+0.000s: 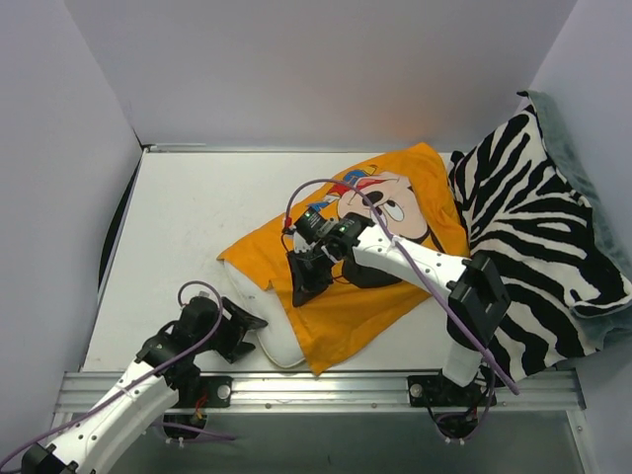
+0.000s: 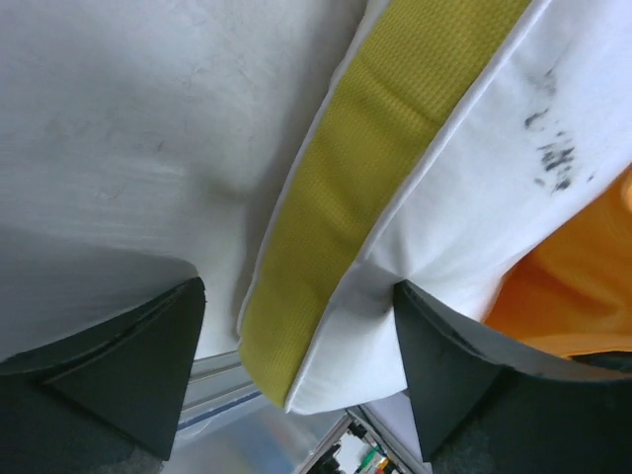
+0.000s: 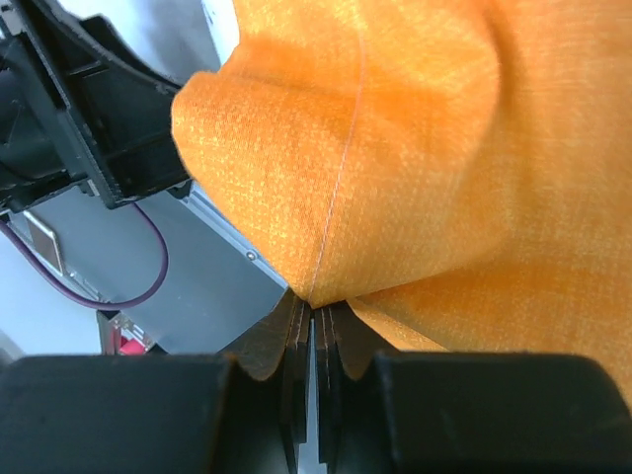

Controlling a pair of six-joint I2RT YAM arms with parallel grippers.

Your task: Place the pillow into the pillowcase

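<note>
The orange pillowcase (image 1: 380, 286) with the Mickey face lies across the middle of the table. The cream-white pillow (image 1: 265, 321) pokes out of its lower-left end, the rest hidden inside. My left gripper (image 1: 244, 334) is open around that exposed corner. The left wrist view shows the pillow (image 2: 464, 178) with its yellow-green trim (image 2: 336, 207) between the fingers (image 2: 148, 375), and the right one touches the white face. My right gripper (image 1: 308, 283) is shut on the pillowcase's upper layer. In the right wrist view the orange pillowcase (image 3: 425, 148) is pinched at the gripper (image 3: 314, 308).
A zebra-striped cushion (image 1: 538, 227) leans at the right over a grey-green cloth (image 1: 583, 158). White walls close in the back and both sides. An aluminium rail (image 1: 326, 387) runs along the near edge by the arm bases.
</note>
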